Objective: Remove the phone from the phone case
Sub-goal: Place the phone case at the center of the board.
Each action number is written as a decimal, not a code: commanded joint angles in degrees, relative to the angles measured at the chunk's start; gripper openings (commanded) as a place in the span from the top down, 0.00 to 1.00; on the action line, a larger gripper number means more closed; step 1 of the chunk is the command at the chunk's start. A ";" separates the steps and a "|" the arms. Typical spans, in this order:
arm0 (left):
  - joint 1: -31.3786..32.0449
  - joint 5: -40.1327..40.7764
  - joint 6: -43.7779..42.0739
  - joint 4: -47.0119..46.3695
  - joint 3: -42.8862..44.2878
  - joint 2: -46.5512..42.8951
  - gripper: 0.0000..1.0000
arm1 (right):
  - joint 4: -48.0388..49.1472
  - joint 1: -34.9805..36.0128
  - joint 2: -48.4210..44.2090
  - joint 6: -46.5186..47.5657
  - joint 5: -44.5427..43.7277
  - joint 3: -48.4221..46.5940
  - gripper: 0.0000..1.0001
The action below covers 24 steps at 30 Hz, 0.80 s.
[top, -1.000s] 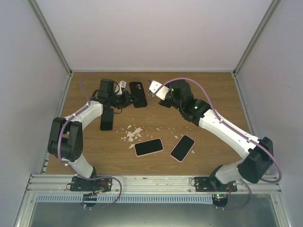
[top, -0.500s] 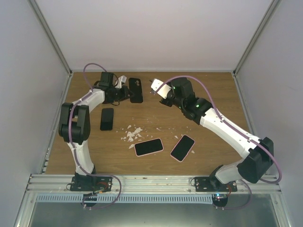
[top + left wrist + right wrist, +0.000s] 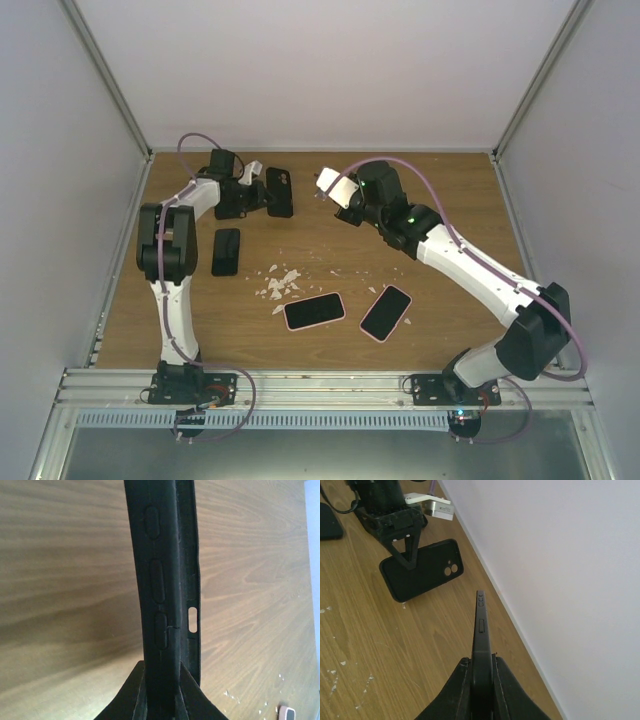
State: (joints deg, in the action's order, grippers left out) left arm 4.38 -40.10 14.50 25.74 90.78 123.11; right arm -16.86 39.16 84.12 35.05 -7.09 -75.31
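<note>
The left gripper [image 3: 160,674] is squeezing the black phone case [image 3: 161,565] by the middle of a long side, with a finger on each flat side. It is holding the case on its long edge, low over the far left part of the table [image 3: 440,200]. I cannot tell if the case is touching the wood. From the side it is looking hollow, with button bumps on one wall and a little slot in the other. So I am guessing nothing is inside it.

The right gripper [image 3: 481,662] is pinching a thin black phone [image 3: 481,625] by the middle of a long side. The phone is sticking out edge up, with its side buttons showing. It is near the case but apart from it, and the back wall [image 3: 545,580] is close by.

Farther out, a dark phone [image 3: 226,251] is lying flat. Two pink-cased phones [image 3: 314,310] are lying nearer the arm bases, and white crumbs [image 3: 280,283] are sitting in the middle.

Here is what could go wrong. The fingers are only gripping a small bit of the phone, so it could slip and drop if the arm is swinging fast. A turn could knock it on the wall. The two grippers are close, so they could bump. The case looks bendy, so it could pop out of the squeeze.
</note>
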 commanded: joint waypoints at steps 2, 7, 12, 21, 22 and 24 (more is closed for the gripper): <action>-1.19 -0.96 -2.40 1.32 5.57 3.99 1.00 | 1.95 -0.31 0.17 -1.18 0.98 -2.12 1.00; -1.61 0.42 -3.43 2.18 8.06 6.78 1.00 | 1.76 -0.35 0.84 -1.37 1.20 -2.58 0.99; -1.83 1.86 -4.14 3.23 10.69 9.38 1.00 | 1.52 -0.31 1.89 -1.72 1.61 -3.45 0.99; -2.01 6.28 -4.51 4.94 13.10 11.83 0.87 | 0.81 -0.34 2.56 -1.82 2.35 -4.32 1.00; -2.05 6.54 -4.64 5.42 13.44 11.99 0.83 | 0.74 -0.35 2.52 -1.75 2.35 -4.32 1.00; -2.01 6.82 -4.73 6.03 13.67 11.64 0.75 | 0.55 -0.32 2.34 -1.53 2.58 -4.40 0.99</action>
State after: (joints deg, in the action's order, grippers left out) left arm 2.90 -36.69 11.14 31.24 102.37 133.58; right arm -18.59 39.13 87.18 33.95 -5.32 -76.99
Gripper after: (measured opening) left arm 0.178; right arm 0.082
